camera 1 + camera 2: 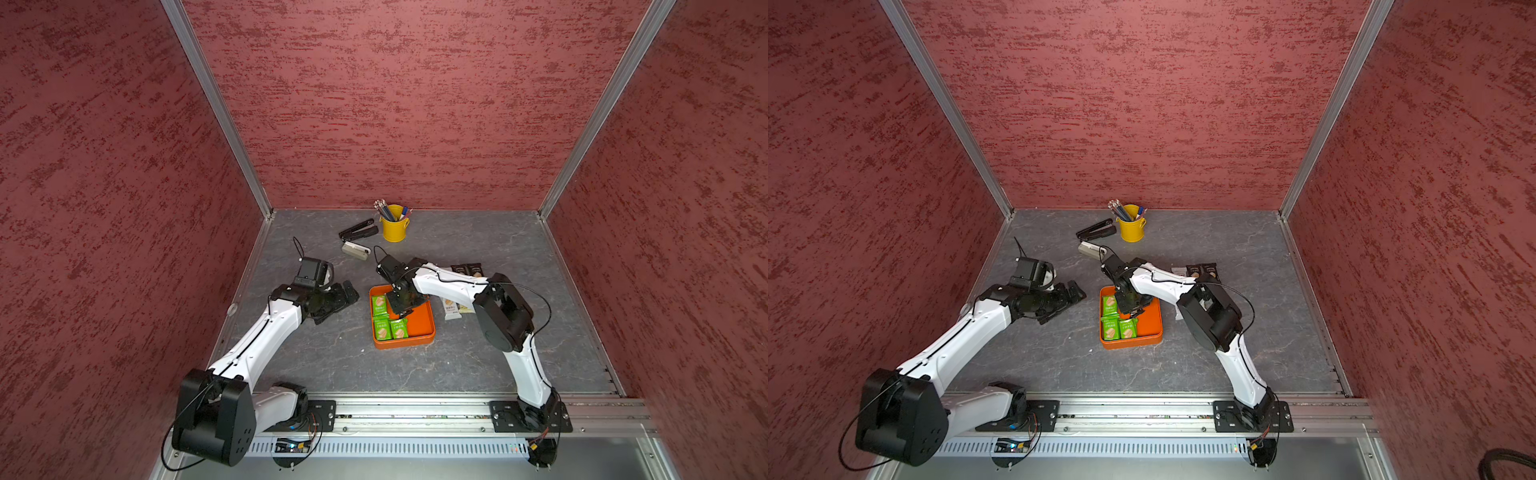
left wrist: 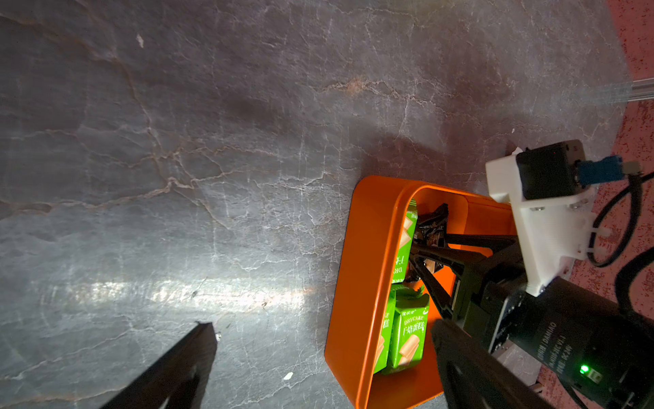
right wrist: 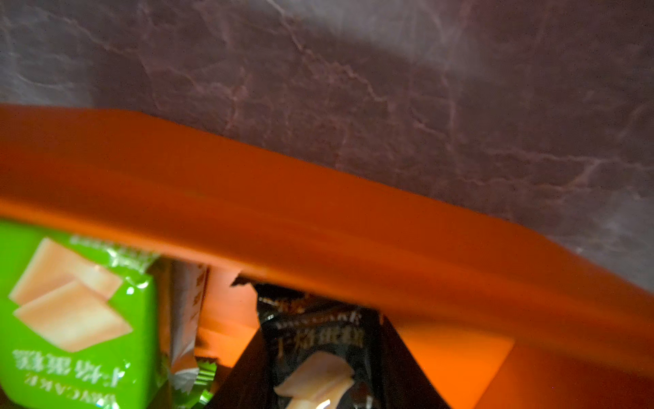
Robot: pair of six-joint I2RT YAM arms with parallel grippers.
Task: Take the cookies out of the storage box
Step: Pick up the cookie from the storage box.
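A yellow cup [image 1: 394,229] (pencils inside) stands mid-frame, black stapler [image 1: 358,230] just left, grey-white device [image 1: 356,250] lower left.

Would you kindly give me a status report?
Left tool open, beside the storage box. Right tool inside it, straddling a black cookie packet. Green packets also inside. Nothing blocking.

White plastic arm shells [image 1: 266,332], matte black joint housings [image 1: 505,316], thin looping black cables [image 1: 547,303]; the left gripper [image 1: 337,306] is black throughout.
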